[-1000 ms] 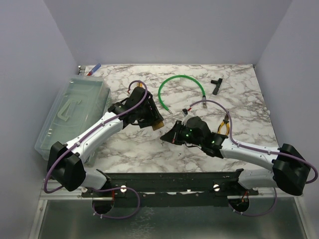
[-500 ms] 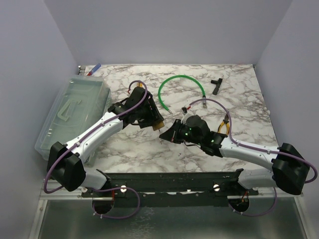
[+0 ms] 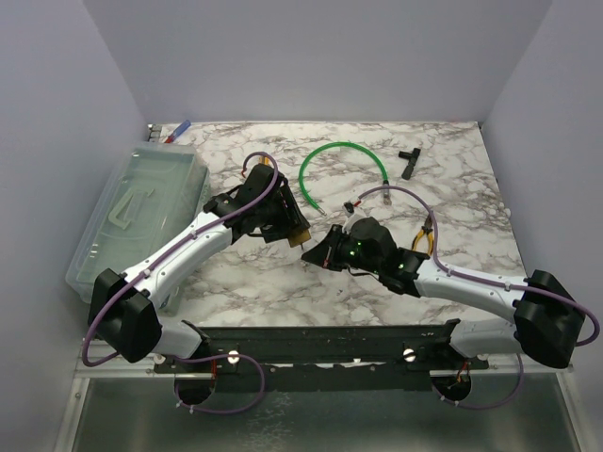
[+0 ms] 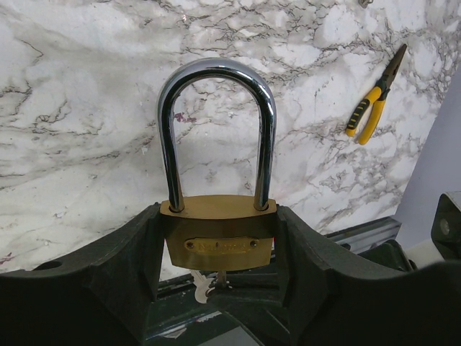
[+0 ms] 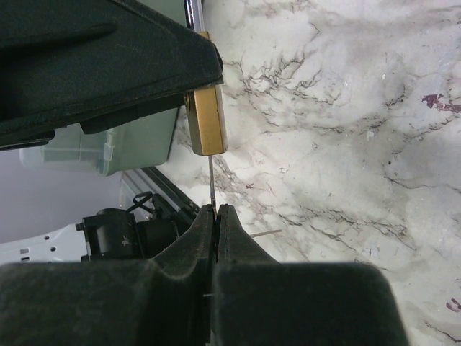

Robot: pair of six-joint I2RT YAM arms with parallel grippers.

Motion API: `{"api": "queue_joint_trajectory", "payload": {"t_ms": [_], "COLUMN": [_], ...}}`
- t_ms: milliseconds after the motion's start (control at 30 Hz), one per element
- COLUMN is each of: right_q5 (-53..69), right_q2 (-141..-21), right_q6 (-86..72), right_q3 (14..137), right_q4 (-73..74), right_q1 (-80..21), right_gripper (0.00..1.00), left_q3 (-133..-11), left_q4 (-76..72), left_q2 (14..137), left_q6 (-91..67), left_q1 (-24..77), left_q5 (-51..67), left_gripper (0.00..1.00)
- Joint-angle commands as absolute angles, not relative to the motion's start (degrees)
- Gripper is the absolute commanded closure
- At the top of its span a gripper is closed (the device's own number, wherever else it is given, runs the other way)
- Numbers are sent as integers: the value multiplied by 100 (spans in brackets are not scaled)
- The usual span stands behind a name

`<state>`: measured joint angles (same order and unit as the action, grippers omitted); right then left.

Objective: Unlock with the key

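Observation:
My left gripper (image 3: 290,232) is shut on a small brass padlock (image 4: 220,241) and holds it by the body. Its chrome shackle (image 4: 216,72) stands up with both legs seated in the body. My right gripper (image 3: 318,256) is shut on the thin silvery key (image 5: 211,180). The key's blade reaches from the fingertips up to the padlock's underside (image 5: 207,122). In the left wrist view the key (image 4: 219,280) stands at the keyhole, and a second small key (image 4: 201,290) hangs beside it.
A green cable loop (image 3: 339,162) and a black T-shaped tool (image 3: 408,160) lie at the back. Yellow-handled pliers (image 3: 426,240) lie just behind the right arm. A clear plastic box (image 3: 132,217) stands along the left edge.
My right gripper has edged a little left toward the padlock with the key. The left arm and padlock have stayed still.

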<state>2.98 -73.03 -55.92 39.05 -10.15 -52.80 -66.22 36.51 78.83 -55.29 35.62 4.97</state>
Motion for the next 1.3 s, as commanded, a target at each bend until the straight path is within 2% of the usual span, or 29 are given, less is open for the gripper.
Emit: {"api": "queue_joint_trajectory", "payload": {"t_ms": [0, 733, 1267], "right_q5": [84, 35, -508], "right_q2": [-7300, -7352, -7176], "right_q6": [-5546, -5484, -5528], "right_q3": [4040, 4230, 4264], "right_q4": [-879, -871, -640], "right_q1": [-5300, -5300, -5299], "right_gripper": [99, 99, 99], "left_q3": [-6847, -6785, -6633], "left_q4": [3471, 3414, 3296], "left_q2": [7629, 7620, 7468], "left_q6": [-5595, -5660, -5623], "left_q1": [3533, 3538, 3533], "left_q5": [659, 756, 841], "left_gripper": [100, 100, 100]}}
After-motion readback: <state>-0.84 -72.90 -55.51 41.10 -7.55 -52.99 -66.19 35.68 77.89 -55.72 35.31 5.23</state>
